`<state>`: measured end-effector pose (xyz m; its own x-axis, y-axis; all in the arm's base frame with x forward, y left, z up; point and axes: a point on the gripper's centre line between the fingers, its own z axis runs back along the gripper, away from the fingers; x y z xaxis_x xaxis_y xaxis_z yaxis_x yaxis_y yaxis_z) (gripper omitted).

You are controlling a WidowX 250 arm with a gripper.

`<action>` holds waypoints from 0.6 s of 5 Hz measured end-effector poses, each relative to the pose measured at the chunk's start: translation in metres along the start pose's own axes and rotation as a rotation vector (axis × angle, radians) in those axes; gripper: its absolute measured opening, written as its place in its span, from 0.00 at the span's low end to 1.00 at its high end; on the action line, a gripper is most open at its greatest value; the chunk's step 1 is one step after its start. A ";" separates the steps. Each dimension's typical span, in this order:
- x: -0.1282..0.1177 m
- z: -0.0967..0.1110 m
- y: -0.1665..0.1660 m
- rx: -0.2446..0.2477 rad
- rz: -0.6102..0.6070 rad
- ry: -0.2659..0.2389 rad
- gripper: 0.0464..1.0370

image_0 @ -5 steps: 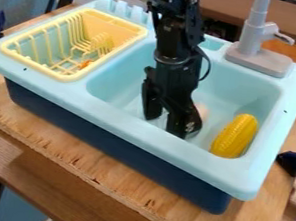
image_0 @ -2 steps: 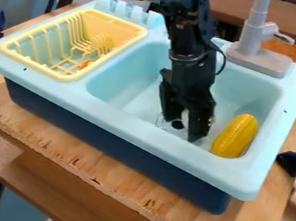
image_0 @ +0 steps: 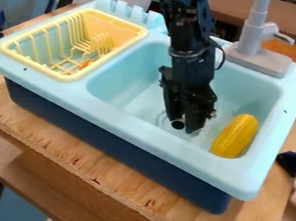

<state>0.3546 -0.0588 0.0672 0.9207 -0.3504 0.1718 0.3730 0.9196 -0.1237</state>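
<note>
My gripper hangs down inside the blue sink basin, low over its floor and just behind the front wall. Its two fingers stand close together, with a narrow gap visible; whether something small sits between them is hidden. The dark drain hole shows right beside the fingertips. To the right of the gripper, apart from it, a yellow corn cob lies slanted against the right front part of the basin.
A yellow dish rack with a small orange piece in it sits on the left of the light-blue sink. The grey faucet rises at the back right. Wooden tabletop extends in front.
My gripper moved right, from the basin's middle toward the corn, and its fingers came closer together. A pale pinkish thing behind it one second ago is no longer visible. The corn stayed put.
</note>
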 end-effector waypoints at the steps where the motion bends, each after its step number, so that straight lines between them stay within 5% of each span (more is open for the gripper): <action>1: -0.008 0.005 -0.002 0.006 0.011 0.012 0.42; 3: -0.028 0.041 -0.004 0.038 0.033 0.038 0.40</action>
<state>0.3229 -0.0457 0.1034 0.9364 -0.3256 0.1305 0.3384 0.9365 -0.0914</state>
